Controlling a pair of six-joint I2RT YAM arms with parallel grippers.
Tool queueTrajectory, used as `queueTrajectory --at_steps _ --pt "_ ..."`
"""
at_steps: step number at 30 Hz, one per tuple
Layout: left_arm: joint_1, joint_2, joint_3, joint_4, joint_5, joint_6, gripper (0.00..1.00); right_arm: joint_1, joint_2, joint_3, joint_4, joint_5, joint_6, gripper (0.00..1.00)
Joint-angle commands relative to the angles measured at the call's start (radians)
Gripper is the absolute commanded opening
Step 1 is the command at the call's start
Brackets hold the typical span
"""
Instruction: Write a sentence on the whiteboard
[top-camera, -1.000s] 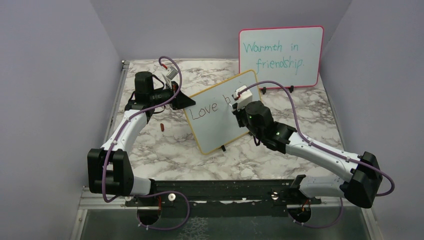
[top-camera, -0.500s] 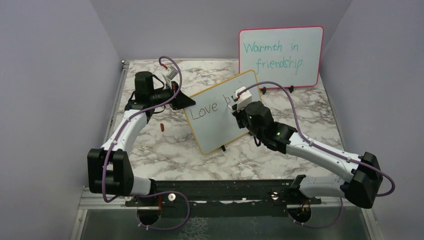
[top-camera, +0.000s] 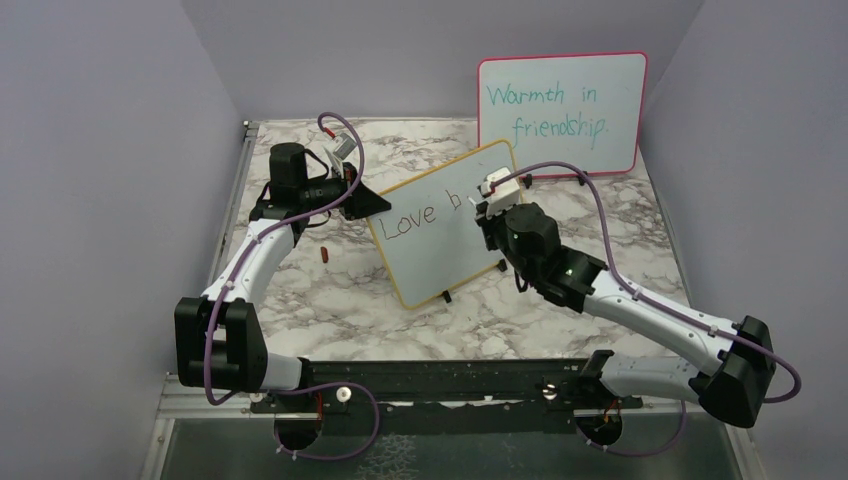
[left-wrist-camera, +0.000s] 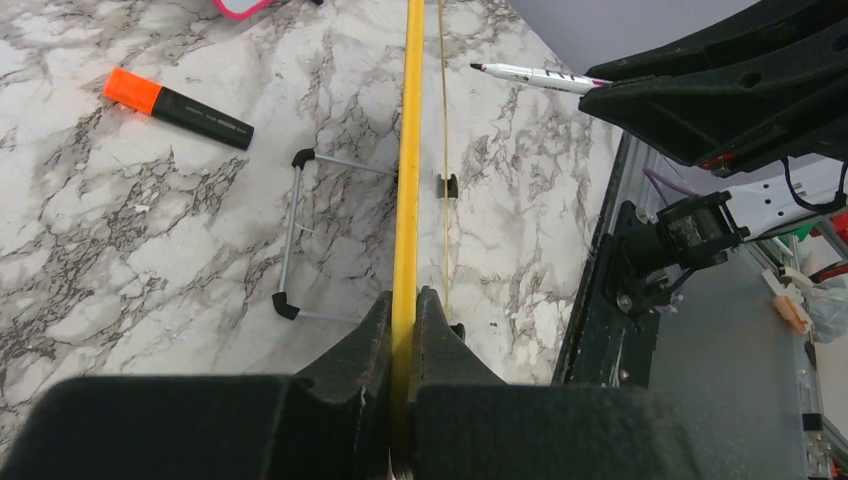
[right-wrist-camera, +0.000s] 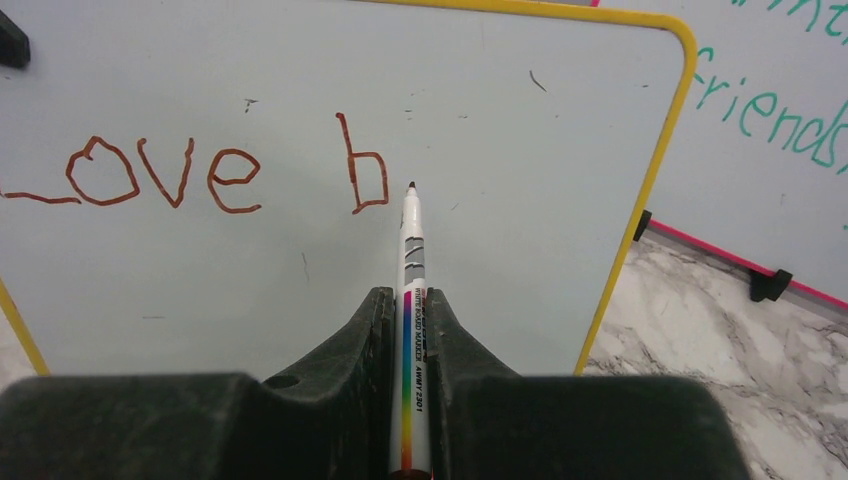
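— As you view it from above, your whiteboard (top-camera: 440, 250) stands tilted on the bench (top-camera: 330, 300). Your left hand (left-wrist-camera: 405, 330) is pressed together on the whiteboard's yellow left edge.
— Confirmed. Note also that your right hand (right-wrist-camera: 408, 325) pinches a marker (right-wrist-camera: 412, 250) in front of the whiteboard's face. Its tip sits just right of the "b"; whether it touches, you cannot tell.
— Check the sentence (right-wrist-camera: 232, 181): it reads "Love b" across the whiteboard's upper half.
— Correct. You will also see a pink-framed board (top-camera: 560, 110) standing behind the whiteboard's far right corner, apart from it.
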Motion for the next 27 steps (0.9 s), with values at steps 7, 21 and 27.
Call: queueTrajectory --at_steps 7,21,27 --pt "-0.031 0.032 -0.020 -0.103 -0.104 0.117 0.00 -0.052 -0.019 -0.023 0.095 -0.015 -0.043 0.01" --pt "-0.030 0.032 -0.018 -0.104 -0.100 0.116 0.00 -0.085 0.012 -0.007 0.102 -0.133 -0.045 0.01" --pt "-0.030 0.030 -0.019 -0.104 -0.101 0.117 0.00 -0.085 0.036 -0.001 0.113 -0.136 -0.041 0.01"
